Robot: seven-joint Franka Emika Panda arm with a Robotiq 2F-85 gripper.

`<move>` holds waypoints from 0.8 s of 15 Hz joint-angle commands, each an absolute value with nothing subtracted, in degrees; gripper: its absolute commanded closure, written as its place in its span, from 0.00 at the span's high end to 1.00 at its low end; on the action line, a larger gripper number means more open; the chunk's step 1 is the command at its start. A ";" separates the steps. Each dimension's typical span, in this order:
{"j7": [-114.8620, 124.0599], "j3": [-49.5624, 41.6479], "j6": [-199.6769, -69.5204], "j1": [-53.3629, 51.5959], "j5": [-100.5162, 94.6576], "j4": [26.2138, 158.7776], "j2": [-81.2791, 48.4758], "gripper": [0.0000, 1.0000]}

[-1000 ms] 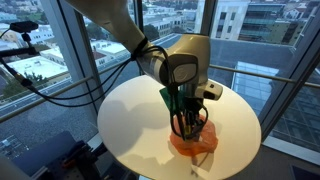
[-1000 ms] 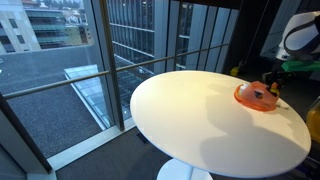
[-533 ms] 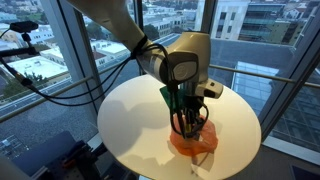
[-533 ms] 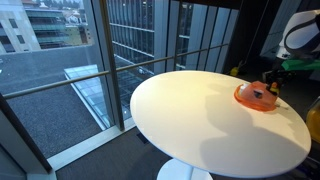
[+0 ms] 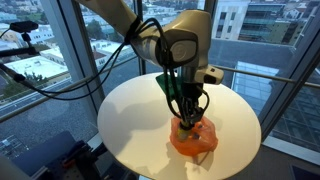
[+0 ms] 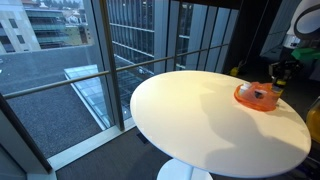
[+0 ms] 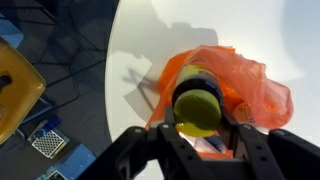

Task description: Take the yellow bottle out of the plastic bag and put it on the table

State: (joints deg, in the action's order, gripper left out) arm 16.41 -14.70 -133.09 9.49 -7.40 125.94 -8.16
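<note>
A round white bench (image 5: 130, 110) is seen in both exterior views, set beside tall windows. An orange plastic bag (image 5: 200, 142) lies crumpled on it, near the bench edge in an exterior view (image 6: 256, 97).

In the wrist view the bottle (image 7: 197, 105) is seen end on. Its top is a rounded, dull yellow cap. A dark band is seen behind the cap, and an orange-yellow body runs back into the bag (image 7: 255, 85). The lower part of the bottle is wrapped by the folds of the bag, and only the top end is shown clear of the plastic. A label can be made out.

The gripper (image 7: 203, 126) is placed around the bottle's top. One black finger (image 7: 165, 135) is pressed to one side of the cap and its twin to the opposite side, so the bottle is pinched between them. The bottle is thus held over the bag, with the white bench (image 7: 200, 30) seen beneath.

In an exterior view the gripper (image 5: 188, 112) is pointed straight down at the bag, with its fingertips at the bag's mouth. The bottle is seen there below the fingertips. The bag is not lifted off the bench.

In the wrist view, a yellow object (image 7: 15, 85) is seen off the bench, on the floor.
</note>
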 commanded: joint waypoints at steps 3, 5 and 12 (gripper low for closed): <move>14.64 -13.45 -130.73 9.52 -9.26 129.04 -0.13 0.20; 15.06 -12.41 -130.92 9.22 -9.72 130.16 2.36 0.20; 16.64 -6.06 -130.50 6.32 -10.04 133.28 8.03 0.20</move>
State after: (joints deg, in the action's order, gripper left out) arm 15.46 -8.40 -131.58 7.31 -8.70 131.10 4.88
